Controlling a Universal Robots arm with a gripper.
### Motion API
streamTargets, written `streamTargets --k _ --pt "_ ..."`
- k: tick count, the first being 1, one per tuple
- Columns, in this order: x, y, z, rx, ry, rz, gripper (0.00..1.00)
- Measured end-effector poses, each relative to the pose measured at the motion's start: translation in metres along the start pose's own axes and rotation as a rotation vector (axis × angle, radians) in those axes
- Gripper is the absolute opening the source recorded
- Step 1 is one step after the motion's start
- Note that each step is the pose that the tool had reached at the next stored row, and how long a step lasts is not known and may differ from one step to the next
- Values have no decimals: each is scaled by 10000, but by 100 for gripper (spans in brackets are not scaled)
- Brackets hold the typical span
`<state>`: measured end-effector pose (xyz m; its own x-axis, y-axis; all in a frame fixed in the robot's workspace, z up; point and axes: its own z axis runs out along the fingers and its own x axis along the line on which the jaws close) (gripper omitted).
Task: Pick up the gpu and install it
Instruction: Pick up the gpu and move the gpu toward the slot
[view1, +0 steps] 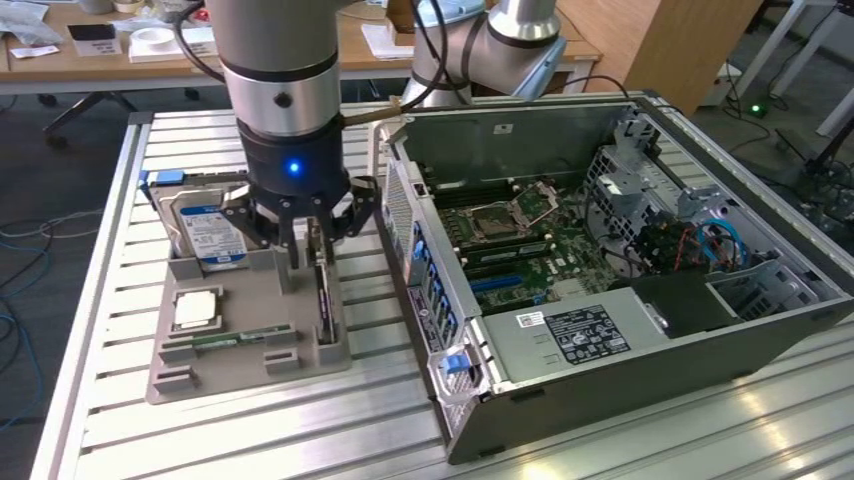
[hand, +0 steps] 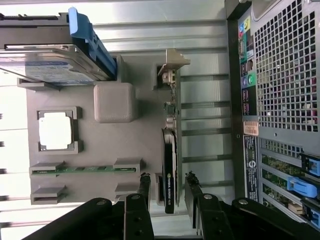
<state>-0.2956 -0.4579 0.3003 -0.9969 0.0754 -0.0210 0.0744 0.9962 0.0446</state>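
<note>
Flanking gpu (view1: 324, 300): hard drive (view1: 204, 232), computer case (view1: 514, 135)

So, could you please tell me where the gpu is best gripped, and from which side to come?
Judging by its pose, grip the gpu across its two flat faces, coming straight down from above. It stands on edge in a slot of the grey tray, so its top edge is what is free. The open gripper straddles it that way.
</note>
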Motion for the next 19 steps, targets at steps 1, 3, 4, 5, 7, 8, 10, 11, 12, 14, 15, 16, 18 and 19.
streamTargets --k 1,3,4,5,7,8,10,11,12,14,15,16,18,19 --pt "0 0 11 1 0 0 41" --pt "1 -1 33 0 0 0 41" --pt "1 -1 43 0 1 0 41" --pt "1 -1 51 0 1 0 41" --pt "1 -2 54 2 1 0 41" --pt "1 -2 54 2 2 0 41" --pt "1 -2 55 2 1 0 41" --pt "1 -1 55 -6 1 1 41" --pt "0 -1 56 -17 1 3 41" --pt "-9 -1 57 -44 2 1 41" --pt "-17 0 57 -44 4 3 41" --pt "-26 1 59 -45 4 2 41" --pt "-45 3 65 -45 4 2 41" --pt "-55 3 72 -45 4 1 41"
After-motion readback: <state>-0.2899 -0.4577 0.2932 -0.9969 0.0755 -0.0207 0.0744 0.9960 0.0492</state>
